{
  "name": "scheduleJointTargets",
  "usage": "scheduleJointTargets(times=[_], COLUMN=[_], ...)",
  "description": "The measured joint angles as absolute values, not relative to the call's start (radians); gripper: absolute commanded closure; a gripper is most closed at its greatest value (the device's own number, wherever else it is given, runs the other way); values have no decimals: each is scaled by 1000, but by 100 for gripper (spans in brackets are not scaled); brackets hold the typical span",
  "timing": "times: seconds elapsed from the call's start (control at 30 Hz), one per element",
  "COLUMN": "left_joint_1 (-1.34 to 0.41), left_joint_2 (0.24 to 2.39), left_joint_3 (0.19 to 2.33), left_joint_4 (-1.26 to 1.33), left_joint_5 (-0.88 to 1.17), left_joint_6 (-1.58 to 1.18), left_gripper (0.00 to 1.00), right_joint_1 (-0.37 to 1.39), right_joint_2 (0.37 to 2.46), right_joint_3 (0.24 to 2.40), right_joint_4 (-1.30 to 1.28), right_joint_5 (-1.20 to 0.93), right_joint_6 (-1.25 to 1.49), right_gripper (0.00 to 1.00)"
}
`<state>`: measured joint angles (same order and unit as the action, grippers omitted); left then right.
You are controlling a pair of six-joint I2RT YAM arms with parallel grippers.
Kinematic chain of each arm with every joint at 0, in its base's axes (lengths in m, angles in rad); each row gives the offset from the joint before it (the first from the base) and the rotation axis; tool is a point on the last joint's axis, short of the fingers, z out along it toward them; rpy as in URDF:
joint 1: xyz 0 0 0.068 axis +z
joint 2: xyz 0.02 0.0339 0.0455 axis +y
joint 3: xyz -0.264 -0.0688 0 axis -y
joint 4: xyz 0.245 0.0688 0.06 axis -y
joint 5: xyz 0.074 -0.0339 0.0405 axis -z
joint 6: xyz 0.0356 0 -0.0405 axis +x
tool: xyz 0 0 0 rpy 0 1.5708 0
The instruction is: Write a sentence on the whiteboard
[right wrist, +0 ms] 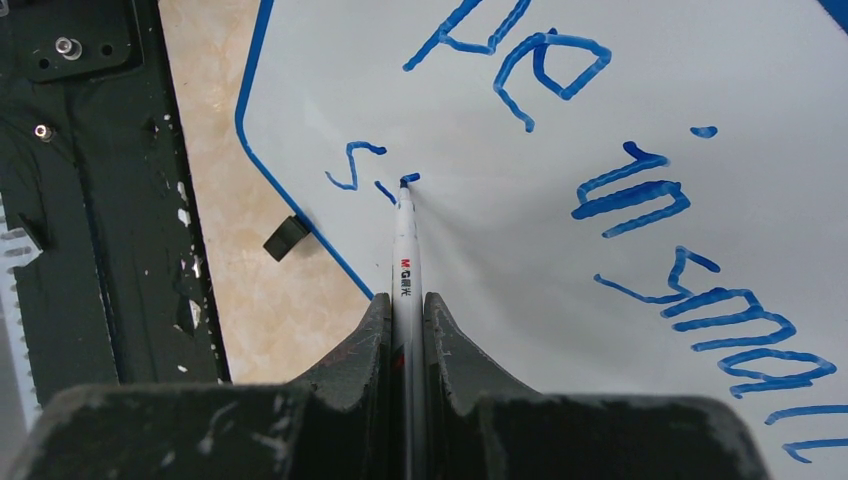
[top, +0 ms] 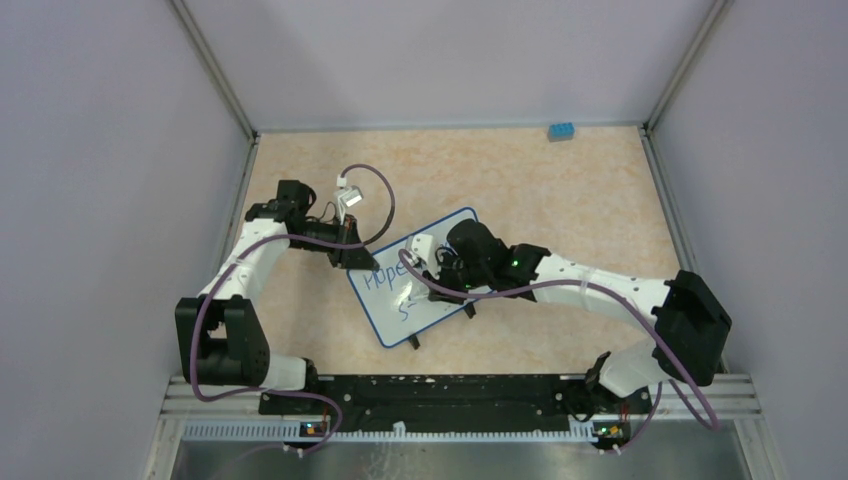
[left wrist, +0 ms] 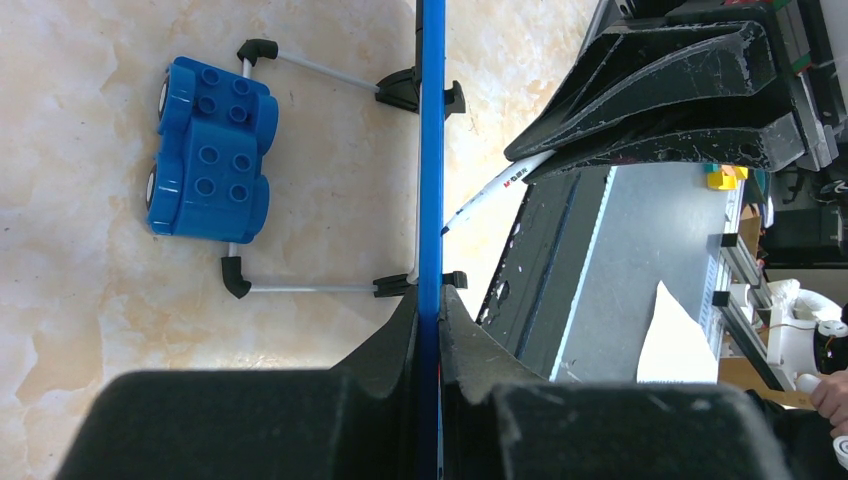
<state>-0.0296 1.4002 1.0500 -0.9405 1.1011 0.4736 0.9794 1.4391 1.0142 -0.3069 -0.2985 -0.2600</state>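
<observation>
The whiteboard (top: 395, 322) sat mid-frame on the tabletop (top: 560, 190), its rim clamped in the left gripper's (left wrist: 430, 315) jaws, while the right gripper's (right wrist: 405, 315) jaws pinched the marker (right wrist: 404, 245), pointing straight up-frame, tip touching the sentence's (right wrist: 640, 190) barely begun second line.

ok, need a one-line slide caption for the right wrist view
Right gripper pinches a white marker, tip on the whiteboard, mid-stroke on the second line of the blue sentence.

Glossy whiteboard (right wrist: 520, 230), scuffed matt black plastic right end effector fingers (right wrist: 350, 365), smooth white plastic pen (right wrist: 405, 250)
</observation>
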Motion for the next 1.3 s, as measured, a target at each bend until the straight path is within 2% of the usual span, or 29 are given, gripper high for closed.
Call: scheduleJointTargets(times=[0.7,1.3], left_joint_1=[-30,-30], left_joint_2=[1400,1400], left_joint_3=[1050,1050], left_joint_4=[-941,-941], left_joint_5=[1101,1101], left_joint_6=[474,473], left_gripper=[100,100], right_joint_1=[992,970], right_joint_2=[1435,1345], right_joint_3=[974,973], right_joint_4=[-324,-368], right_joint_5=[-303,-311], right_joint_6=[-261,-289], right_gripper=[100,100])
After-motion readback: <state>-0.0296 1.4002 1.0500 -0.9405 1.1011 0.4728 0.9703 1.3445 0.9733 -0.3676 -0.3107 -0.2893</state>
